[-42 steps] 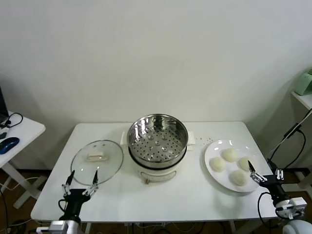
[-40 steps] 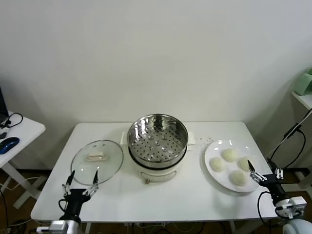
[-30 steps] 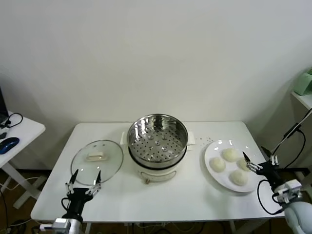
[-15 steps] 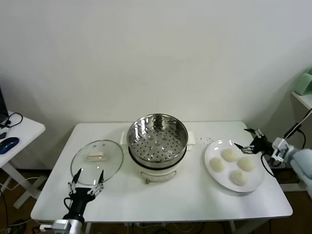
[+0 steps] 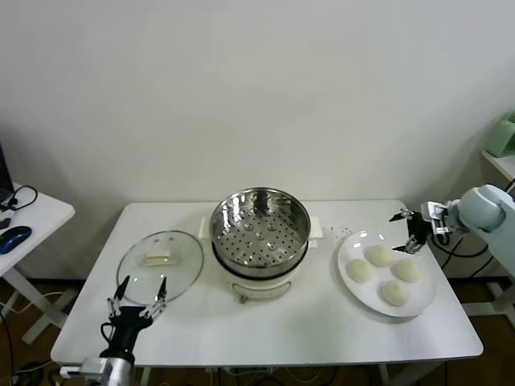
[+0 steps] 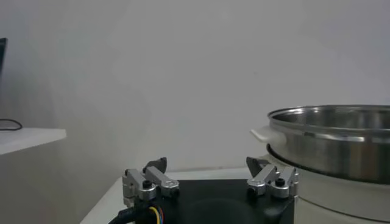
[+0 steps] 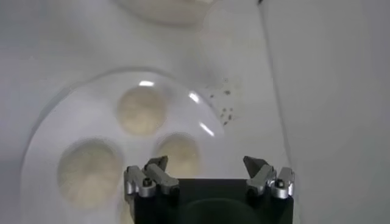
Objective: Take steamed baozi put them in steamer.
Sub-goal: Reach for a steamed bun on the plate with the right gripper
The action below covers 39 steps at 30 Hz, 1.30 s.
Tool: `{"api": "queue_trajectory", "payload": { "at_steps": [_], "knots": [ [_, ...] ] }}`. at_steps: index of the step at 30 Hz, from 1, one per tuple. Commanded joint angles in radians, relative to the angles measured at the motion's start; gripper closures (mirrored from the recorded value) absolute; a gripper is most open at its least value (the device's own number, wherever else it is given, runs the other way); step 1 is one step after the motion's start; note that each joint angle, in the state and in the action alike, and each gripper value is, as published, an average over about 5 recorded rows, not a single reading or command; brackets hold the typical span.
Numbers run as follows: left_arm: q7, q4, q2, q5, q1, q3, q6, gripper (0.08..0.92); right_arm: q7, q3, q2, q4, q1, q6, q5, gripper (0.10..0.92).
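While the steamer waits, the right tool lines up over the plate

Its fingers spread wide, the right tool (image 5: pixel 410 227) hangs above the four steamed baozi (image 5: pixel 380 256) on the white plate (image 5: pixel 346 281), apparently to drop onto one; the steamer (image 5: pixel 259 233) stands uncovered mid-tabletop, glass lid (image 5: pixel 159 257) laid aside, and the left tool (image 5: pixel 134 295) idles, released, by the near edge

Even, bright, diffuse lighting is seen; glare is caught on the plate (image 7: pixel 49 131) and steamer (image 5: pixel 260 233); soft focus is noted in the wrist views.
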Motion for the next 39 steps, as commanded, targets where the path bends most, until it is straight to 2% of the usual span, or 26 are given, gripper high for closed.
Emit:
{"api": "queue_trajectory", "payload": {
  "at_steps": [1, 16, 39],
  "knots": [
    [0.001, 0.002, 0.006, -0.009, -0.005, -0.002, 0.006, 0.177, -0.116, -0.272, 0.085, -0.141, 0.217, 0.057, -0.115, 0.203],
    [-0.012, 0.015, 0.018, -0.037, -0.04, -0.005, 0.031, 0.177, -0.049, -0.242, 0.308, -0.342, 0.142, 0.096, -0.162, 0.203],
    [-0.019, 0.043, 0.021, -0.046, -0.047, -0.015, 0.033, 0.177, -0.035, -0.2, 0.354, -0.402, 0.06, 0.105, -0.187, 0.203]
  ]
}}
